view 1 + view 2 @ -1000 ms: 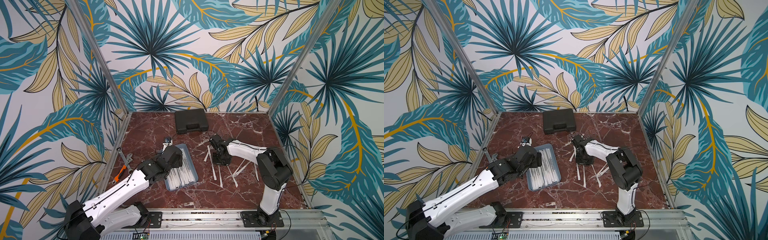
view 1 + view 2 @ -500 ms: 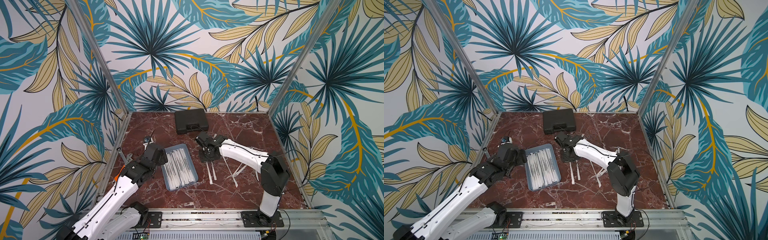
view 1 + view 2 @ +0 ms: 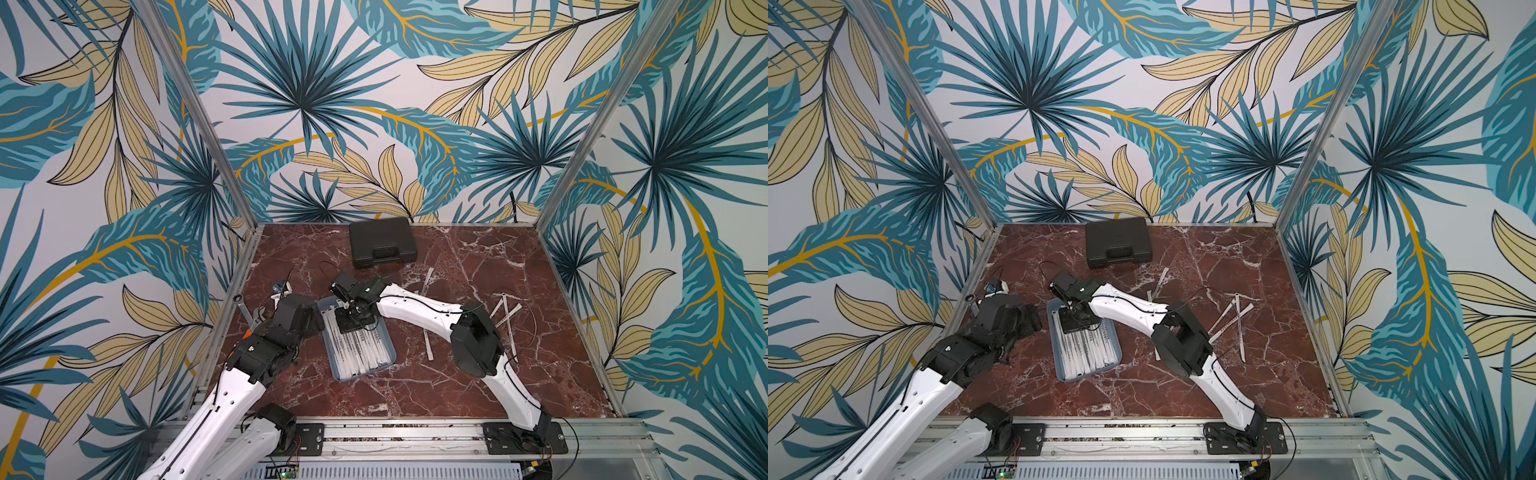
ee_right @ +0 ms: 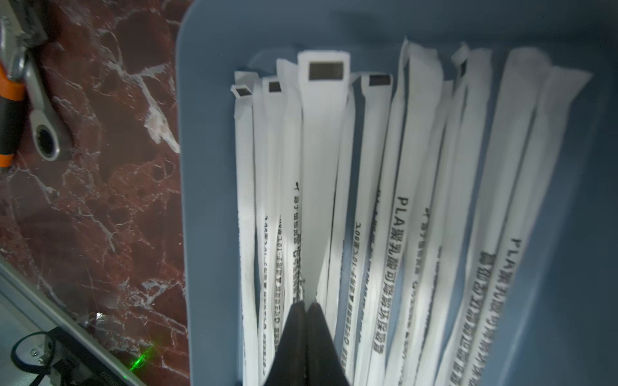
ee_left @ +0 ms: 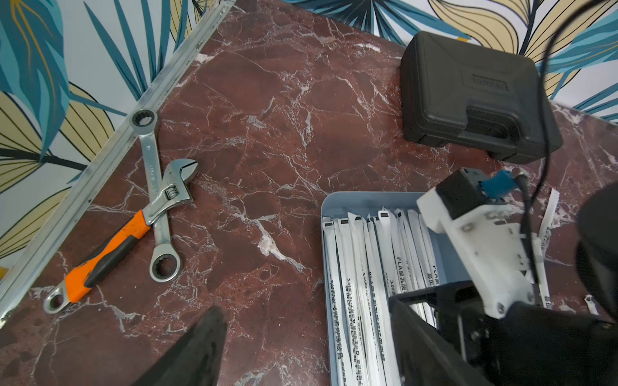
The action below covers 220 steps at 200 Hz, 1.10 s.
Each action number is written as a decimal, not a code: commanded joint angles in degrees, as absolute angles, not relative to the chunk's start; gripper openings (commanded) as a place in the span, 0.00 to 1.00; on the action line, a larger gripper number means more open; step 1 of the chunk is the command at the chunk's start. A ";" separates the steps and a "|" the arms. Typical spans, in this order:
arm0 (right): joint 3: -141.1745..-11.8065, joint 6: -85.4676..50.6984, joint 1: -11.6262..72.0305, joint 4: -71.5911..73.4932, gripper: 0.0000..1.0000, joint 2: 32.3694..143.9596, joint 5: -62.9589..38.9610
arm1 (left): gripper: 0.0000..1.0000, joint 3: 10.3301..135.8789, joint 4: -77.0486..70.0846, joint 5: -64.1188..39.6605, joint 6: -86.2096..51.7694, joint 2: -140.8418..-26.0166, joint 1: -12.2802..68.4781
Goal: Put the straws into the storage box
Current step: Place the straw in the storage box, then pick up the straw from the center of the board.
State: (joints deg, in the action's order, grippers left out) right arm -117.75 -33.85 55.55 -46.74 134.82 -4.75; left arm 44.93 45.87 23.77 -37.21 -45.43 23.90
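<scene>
Right claw (image 4: 306,305) pinched tight on one paper-wrapped straw (image 4: 322,150), right over the storage box (image 4: 207,200), and it's lined up nicely! That straw runs along the box's long axis, parallel to the straws (image 4: 398,234) already packed inside. Its dark-block end points at the short wall nearest the table's (image 3: 415,395) back edge and seems to ride a touch above the pile. From here I'd call it a straight lower-and-let-go, no turning needed. In both top views the box sits left of the table's middle, its long axis running roughly front to back. Left claw (image 5: 304,304), fingers apart and empty, hangs at the box's left long wall. A few loose straws (image 3: 428,347) lie scattered toward the right edge, at mixed angles, so the right arm looks nearer those.
</scene>
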 commanded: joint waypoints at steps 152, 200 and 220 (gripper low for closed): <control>-82.44 -37.08 44.77 -44.69 0.35 108.24 10.83 | 0.81 48.50 40.58 21.81 -37.45 -56.77 39.97; -77.25 -35.41 41.18 -43.87 0.42 110.00 11.86 | 0.81 49.56 36.41 22.26 -39.94 -69.16 49.95; -76.44 -34.86 40.56 -41.82 0.39 111.98 11.17 | 0.81 49.44 35.97 22.15 -40.55 -70.40 50.14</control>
